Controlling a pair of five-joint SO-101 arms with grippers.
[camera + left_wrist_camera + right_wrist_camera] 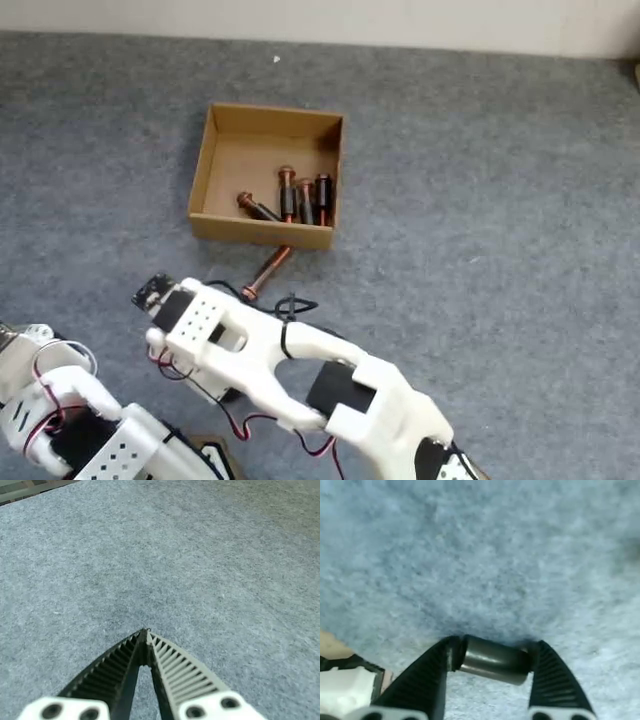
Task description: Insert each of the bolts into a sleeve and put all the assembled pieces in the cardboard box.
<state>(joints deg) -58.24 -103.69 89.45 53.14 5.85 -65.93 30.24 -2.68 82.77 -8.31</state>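
Observation:
My right gripper point(495, 644) is closing on a dark metal sleeve point(494, 661), which lies crosswise between the two black fingers, just above the grey carpet. In the high view the right arm's white wrist point(210, 325) hangs over the carpet in front of the cardboard box point(262, 232). A copper bolt point(268, 271) lies on the carpet between that wrist and the box's front wall. Several assembled pieces point(300, 198) lie inside the box. My left gripper point(145, 633) is shut with nothing in it, low over bare carpet; its arm point(50, 395) sits at the lower left.
Grey carpet covers the whole table, with open room to the right of and behind the box. Red and black cables point(255, 420) hang under the right arm. A pale wall edge point(400, 25) runs along the far side.

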